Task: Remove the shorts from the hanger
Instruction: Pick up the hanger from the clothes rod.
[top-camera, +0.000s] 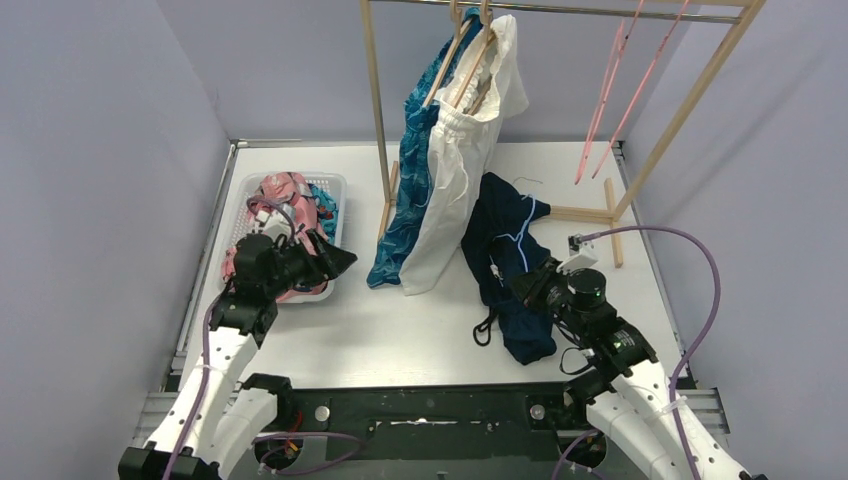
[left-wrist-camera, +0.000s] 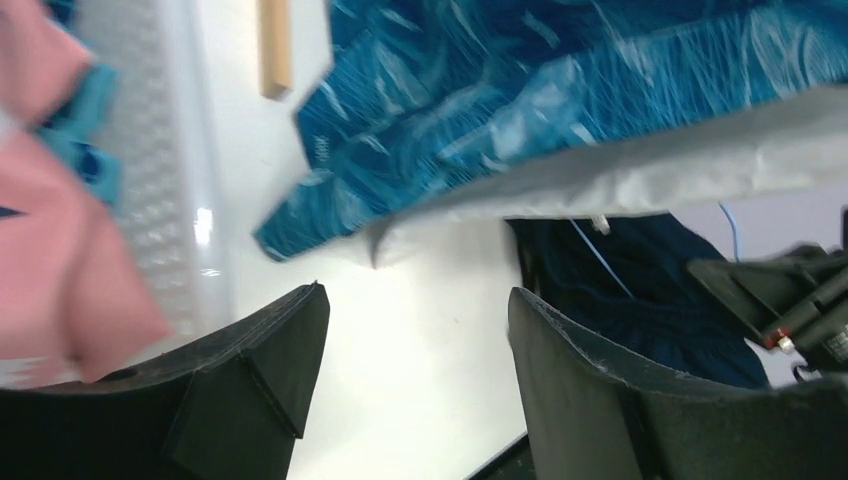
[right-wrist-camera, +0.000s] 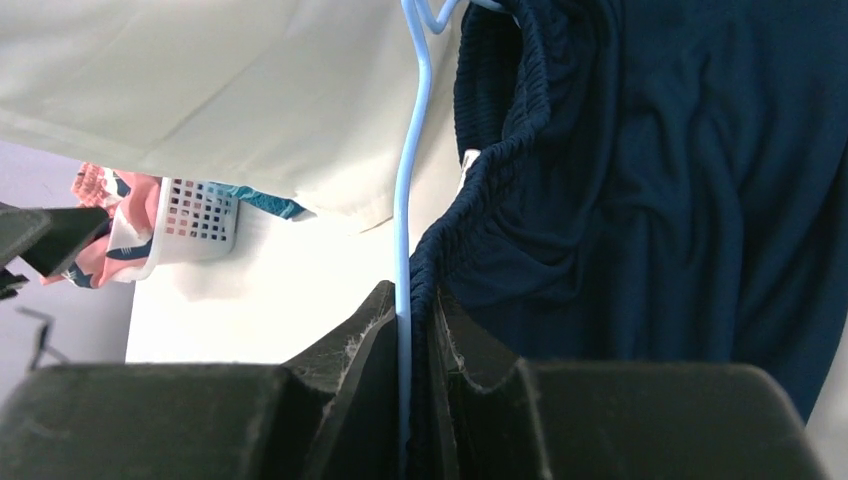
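Here navy shorts (top-camera: 502, 240) run far-to-near; right fingers (right-wrist-camera: 352, 375) pinch blue hanger (right-wrist-camera: 404, 210).

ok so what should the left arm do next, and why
Probably swing the open left gripper from near the basket across to the navy shorts and take hold of their waistband. The right gripper is shut on the blue hanger with the shorts hung on it, so a second grip seems needed to pull them off.

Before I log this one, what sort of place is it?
Probably a lab test cell staged for laundry: plain lilac partition walls, a wooden garment rack on a white tabletop, a white perforated plastic basket.
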